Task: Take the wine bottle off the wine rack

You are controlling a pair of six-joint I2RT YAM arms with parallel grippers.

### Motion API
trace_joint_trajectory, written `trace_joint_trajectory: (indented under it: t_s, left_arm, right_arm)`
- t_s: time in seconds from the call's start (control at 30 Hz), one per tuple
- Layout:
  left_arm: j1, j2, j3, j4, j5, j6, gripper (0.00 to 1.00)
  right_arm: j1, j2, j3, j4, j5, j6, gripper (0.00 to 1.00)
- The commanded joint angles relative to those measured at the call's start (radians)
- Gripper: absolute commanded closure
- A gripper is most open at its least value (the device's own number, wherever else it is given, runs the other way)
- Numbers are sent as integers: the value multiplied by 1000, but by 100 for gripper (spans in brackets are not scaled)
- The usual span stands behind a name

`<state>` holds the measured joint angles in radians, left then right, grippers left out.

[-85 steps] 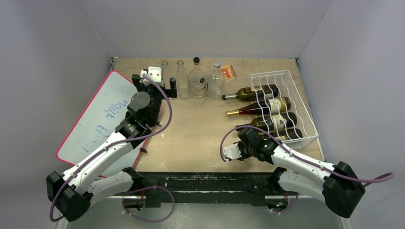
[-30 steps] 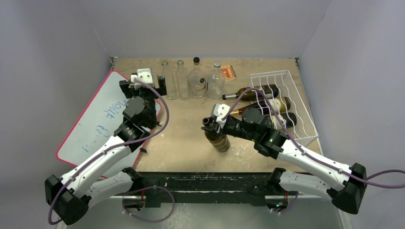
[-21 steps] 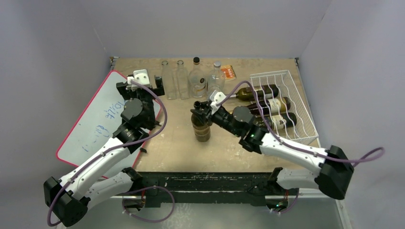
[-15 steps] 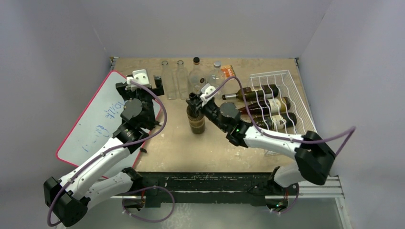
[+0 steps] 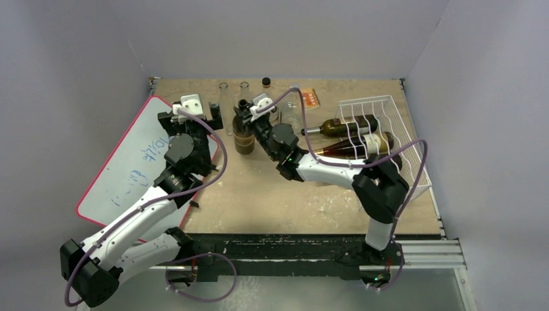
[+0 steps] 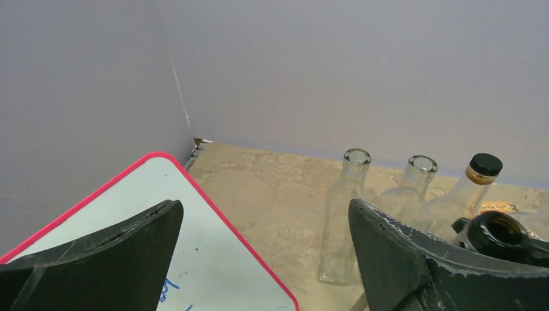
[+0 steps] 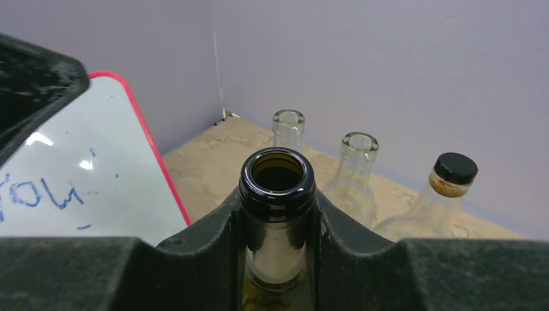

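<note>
Basically the extraction is done: the wine bottle is out of the wine rack and stands upright in the upper centre of the overhead frame, well apart from the rack at the right. The right gripper is clamped on its neck just under the open mouth, with both fingers hard against the glass in the wrist view and nothing else in it. The left gripper is spread wide and holds nothing. It sits just left of the bottle, above the top corner of the whiteboard. The rack has at least two dark bottles lying in its cradles; the right arm covers the lower tiers, so I can't count more. I can't tell from overhead whether the bottle's base is on the table or just above it. My read: the rack part is finished and we're in the set-down step. The next move carries the bottle further left and back, toward the clear bottles, before the base bears on the table. Then open the fingers just enough to clear the neck and pull away without dragging the lip. It's a tight spot. The clear glass bottles and the capped bottle stand right behind it at the top of the frame, and the left gripper is close on the other side. Any sideways swing on release risks a knock. The bottle is tall and held high up, so it would likely tip if let go tilted.
</note>
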<state>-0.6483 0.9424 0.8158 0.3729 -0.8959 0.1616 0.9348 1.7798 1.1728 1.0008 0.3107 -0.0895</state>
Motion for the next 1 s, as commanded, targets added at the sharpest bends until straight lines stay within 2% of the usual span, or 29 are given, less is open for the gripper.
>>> trace_joint_trajectory:
  t_s: [0.0,0.37,0.83,0.97]
  left_arm:
    - [4,-33,2,51,-12,24,1]
    - [5,-53,-7,68,-20,32,1]
    - [12,-62,-6,68,-19,30,1]
    - [12,-61,-6,67,-17,26,1]
  right_arm:
    - [-1,39,138,202,48,4,100]
    - [-1,200,335,146,91,4,100]
    - [-2,302,467,60,122,12,100]
    - [1,305,455,56,126,-9,84]
